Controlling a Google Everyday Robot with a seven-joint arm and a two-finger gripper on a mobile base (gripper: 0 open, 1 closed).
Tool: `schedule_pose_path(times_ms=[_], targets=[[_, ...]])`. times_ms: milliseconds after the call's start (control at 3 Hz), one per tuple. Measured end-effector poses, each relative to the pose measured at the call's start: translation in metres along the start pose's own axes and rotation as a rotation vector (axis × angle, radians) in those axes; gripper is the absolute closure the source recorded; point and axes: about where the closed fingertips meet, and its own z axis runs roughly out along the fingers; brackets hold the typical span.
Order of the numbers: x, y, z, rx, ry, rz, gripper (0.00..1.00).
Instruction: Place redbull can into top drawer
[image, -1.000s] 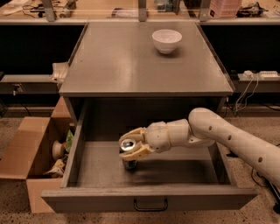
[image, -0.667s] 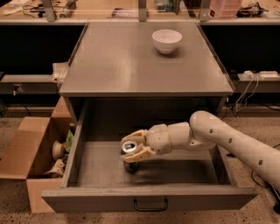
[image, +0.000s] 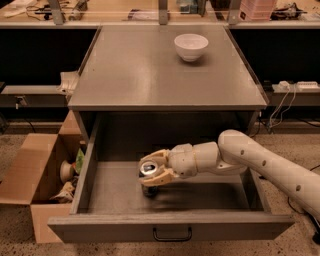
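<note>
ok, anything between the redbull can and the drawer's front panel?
Nothing, in the camera view: just bare floor of the top drawer. The gripper, inside the drawer left of centre, grips the redbull can.

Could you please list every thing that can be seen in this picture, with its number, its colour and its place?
redbull can: one, silver top showing, inside the top drawer, between the gripper's fingers.
top drawer: one, grey, pulled open below the cabinet top.
handle: one, dark, at the centre of the drawer front.
cabinet: one, grey, in the middle of the view.
bowl: one, white, on the cabinet top, toward the back right.
cardboard box: one, brown, open, on the floor left of the drawer, with small items inside.
cables: a few, pale, right of the cabinet.
arm: one, cream, reaching from the right into the drawer.
gripper: one, cream, inside the drawer, shut on the can.
</note>
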Motion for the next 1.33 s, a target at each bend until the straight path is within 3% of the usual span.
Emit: schedule_pose_path(times_ms=[667, 1000, 1333], targets=[[0.0000, 0.0000, 0.0000, 0.000, 0.000, 0.000, 0.52], [0.0000, 0.0000, 0.0001, 0.000, 0.000, 0.000, 0.21], [-0.0002, 0.0000, -0.0002, 0.000, 0.000, 0.000, 0.00]])
